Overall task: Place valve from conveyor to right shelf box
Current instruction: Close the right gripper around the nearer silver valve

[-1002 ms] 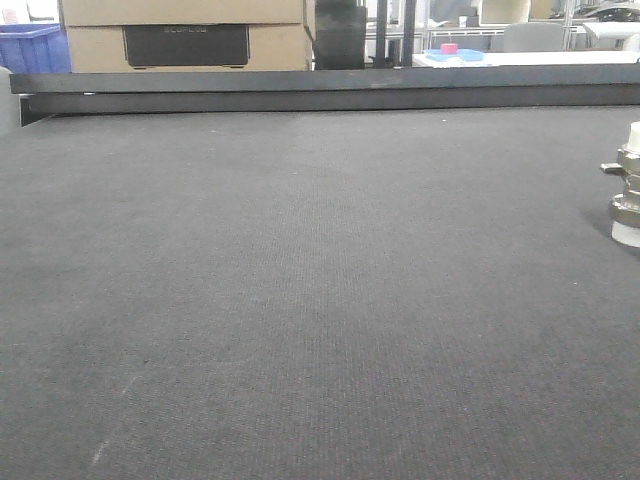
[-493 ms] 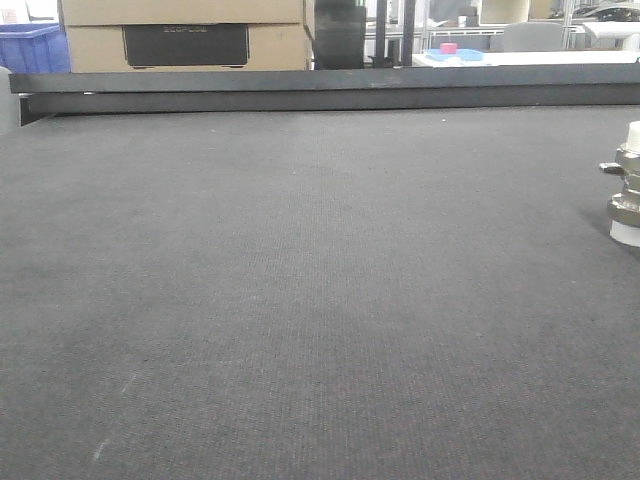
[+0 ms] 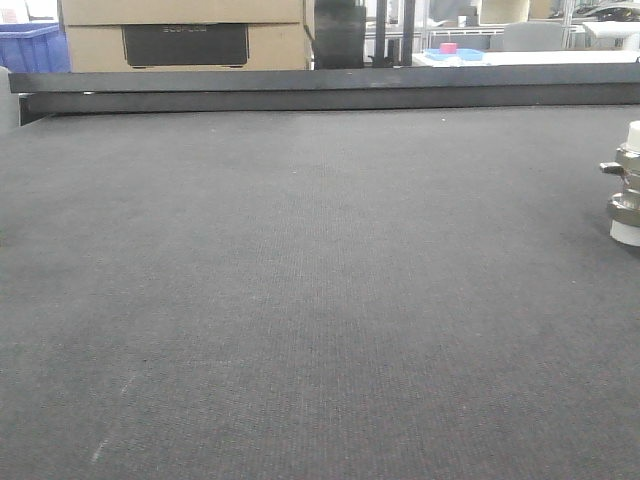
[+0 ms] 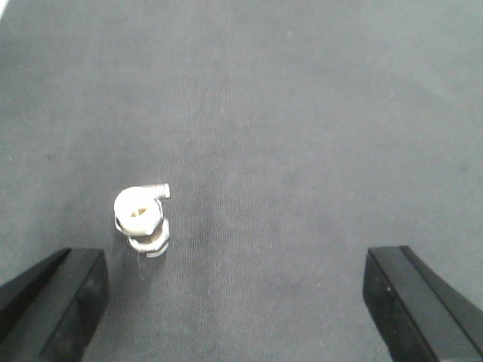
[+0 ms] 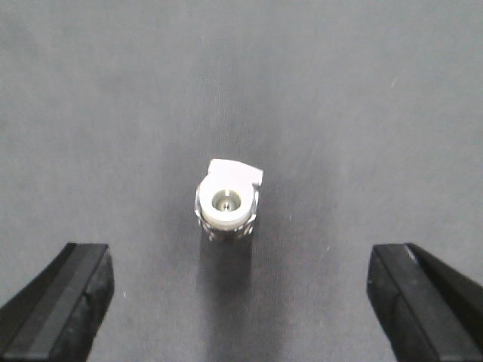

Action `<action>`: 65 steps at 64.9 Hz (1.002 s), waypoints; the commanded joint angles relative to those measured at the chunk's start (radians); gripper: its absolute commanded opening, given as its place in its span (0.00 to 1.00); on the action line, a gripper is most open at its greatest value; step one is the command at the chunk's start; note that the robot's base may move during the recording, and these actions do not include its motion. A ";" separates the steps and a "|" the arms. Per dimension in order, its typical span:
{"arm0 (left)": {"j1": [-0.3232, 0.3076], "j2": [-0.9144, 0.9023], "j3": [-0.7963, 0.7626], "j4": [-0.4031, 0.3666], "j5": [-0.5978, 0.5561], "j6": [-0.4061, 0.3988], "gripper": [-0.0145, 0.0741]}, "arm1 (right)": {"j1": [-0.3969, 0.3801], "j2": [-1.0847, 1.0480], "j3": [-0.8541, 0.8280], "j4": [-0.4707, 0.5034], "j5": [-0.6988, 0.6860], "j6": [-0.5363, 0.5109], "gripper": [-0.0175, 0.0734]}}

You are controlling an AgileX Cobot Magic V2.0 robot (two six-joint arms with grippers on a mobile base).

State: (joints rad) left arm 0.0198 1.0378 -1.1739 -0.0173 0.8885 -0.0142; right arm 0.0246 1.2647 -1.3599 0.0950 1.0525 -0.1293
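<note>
The valve (image 3: 627, 185), silvery with whitish end caps and a short side stem, stands upright on the dark grey conveyor (image 3: 320, 300), cut off by the right edge of the front view. In the right wrist view the valve (image 5: 227, 207) stands centred ahead of my right gripper (image 5: 240, 305), which is open, its black fingers (image 5: 60, 302) wide apart and short of it. In the left wrist view a valve (image 4: 142, 219) stands just ahead of the left finger (image 4: 53, 302) of my open left gripper (image 4: 238, 309). The shelf box is out of view.
A dark metal rail (image 3: 320, 90) runs along the belt's far edge. Behind it are stacked cardboard boxes (image 3: 185, 30), a blue crate (image 3: 30, 48), a black cylinder (image 3: 340, 33) and a white table with a blue tray (image 3: 455, 54).
</note>
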 commanded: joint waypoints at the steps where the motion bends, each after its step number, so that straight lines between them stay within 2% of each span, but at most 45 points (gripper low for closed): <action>1: -0.004 0.013 -0.009 0.002 0.003 -0.007 0.82 | -0.002 0.097 -0.071 -0.011 0.058 -0.020 0.82; 11: -0.004 0.026 -0.009 0.002 0.003 -0.007 0.82 | -0.002 0.253 -0.118 -0.011 0.091 -0.040 0.82; 29: -0.004 0.032 -0.009 0.004 0.003 -0.007 0.82 | -0.002 0.440 -0.149 -0.009 0.072 -0.048 0.82; 65: -0.004 0.037 -0.009 0.004 -0.012 -0.007 0.82 | -0.001 0.593 -0.156 -0.005 0.014 -0.071 0.82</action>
State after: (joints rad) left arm 0.0198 1.0729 -1.1739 -0.0130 0.8913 -0.0157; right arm 0.0246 1.8529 -1.5065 0.0950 1.0794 -0.1914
